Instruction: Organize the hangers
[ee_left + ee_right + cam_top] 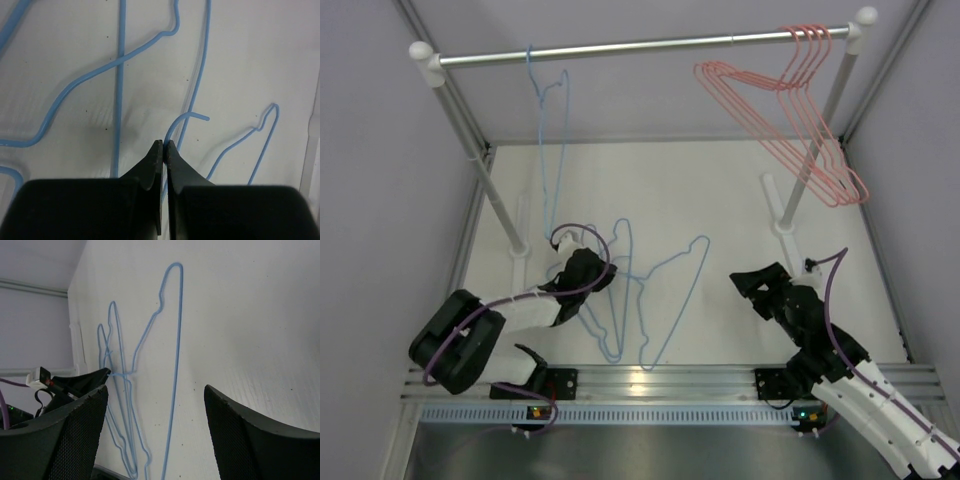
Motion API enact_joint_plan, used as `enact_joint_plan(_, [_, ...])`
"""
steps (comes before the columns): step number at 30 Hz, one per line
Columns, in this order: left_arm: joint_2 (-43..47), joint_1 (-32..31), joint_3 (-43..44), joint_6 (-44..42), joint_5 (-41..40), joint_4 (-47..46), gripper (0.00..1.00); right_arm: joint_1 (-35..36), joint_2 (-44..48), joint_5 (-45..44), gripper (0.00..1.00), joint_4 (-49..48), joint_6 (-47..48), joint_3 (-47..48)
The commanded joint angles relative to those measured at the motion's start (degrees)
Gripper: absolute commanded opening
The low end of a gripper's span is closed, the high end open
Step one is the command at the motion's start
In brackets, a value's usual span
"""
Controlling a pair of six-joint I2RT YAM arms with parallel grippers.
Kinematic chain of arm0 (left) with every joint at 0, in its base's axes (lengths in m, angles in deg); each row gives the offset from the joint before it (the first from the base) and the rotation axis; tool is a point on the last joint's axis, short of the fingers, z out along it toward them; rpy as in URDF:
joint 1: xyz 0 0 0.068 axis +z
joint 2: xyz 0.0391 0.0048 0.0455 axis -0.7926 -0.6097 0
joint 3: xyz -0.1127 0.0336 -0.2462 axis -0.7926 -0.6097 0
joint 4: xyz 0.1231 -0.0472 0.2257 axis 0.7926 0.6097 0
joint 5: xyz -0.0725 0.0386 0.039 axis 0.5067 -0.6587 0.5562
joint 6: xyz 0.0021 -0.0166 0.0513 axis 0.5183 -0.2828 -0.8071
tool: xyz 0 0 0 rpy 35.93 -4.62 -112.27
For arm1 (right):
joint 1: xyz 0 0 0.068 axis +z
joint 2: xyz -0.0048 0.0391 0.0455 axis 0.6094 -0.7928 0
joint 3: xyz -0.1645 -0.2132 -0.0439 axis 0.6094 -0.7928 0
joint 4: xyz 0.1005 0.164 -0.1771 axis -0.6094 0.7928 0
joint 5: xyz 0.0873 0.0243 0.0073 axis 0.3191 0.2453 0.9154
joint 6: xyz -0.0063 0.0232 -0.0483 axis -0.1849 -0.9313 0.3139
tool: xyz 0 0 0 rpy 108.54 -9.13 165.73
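Light blue wire hangers [665,295] lie overlapping on the white table between the arms. My left gripper [612,272] is down among them. In the left wrist view its jaws [164,145] are shut, and the hook of a blue hanger [186,119] curls out from just past the tips. One more blue hanger [548,130] hangs from the left part of the silver rail [640,45]. Several pink hangers [790,110] hang at the rail's right end. My right gripper [748,290] stands open to the right of the pile, nothing between its fingers [75,425]; the blue hangers [176,340] lie ahead of it.
The rail rests on two white posts, one at the left [500,215] and one at the right [805,180], with feet on the table. Grey walls close in both sides and the back. An aluminium mounting bar [670,380] runs along the near edge.
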Motion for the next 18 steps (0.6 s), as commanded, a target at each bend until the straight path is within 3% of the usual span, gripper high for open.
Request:
enact_joint_plan(1, [7.6,-0.5,-0.3,-4.1,-1.2,5.0,0.0,0.8,-0.4,0.0,0.75,-0.4,0.8,0.3])
enact_joint_plan(6, [18.1,-2.3,0.3,-7.2,-1.8,10.8,0.0,0.8,-2.3,1.6,0.75,-2.0,3.0,1.4])
enact_joint_plan(13, [26.4,-5.7,1.5,-8.5,-4.6,15.9,0.0,2.8,-13.8,7.0,0.72,-10.9,4.9,3.0])
enact_joint_plan(18, [26.7,-10.1,4.7,-10.4,-7.4,18.3,0.0,16.1,-24.6,-4.7,0.73,-12.5,5.0,9.4])
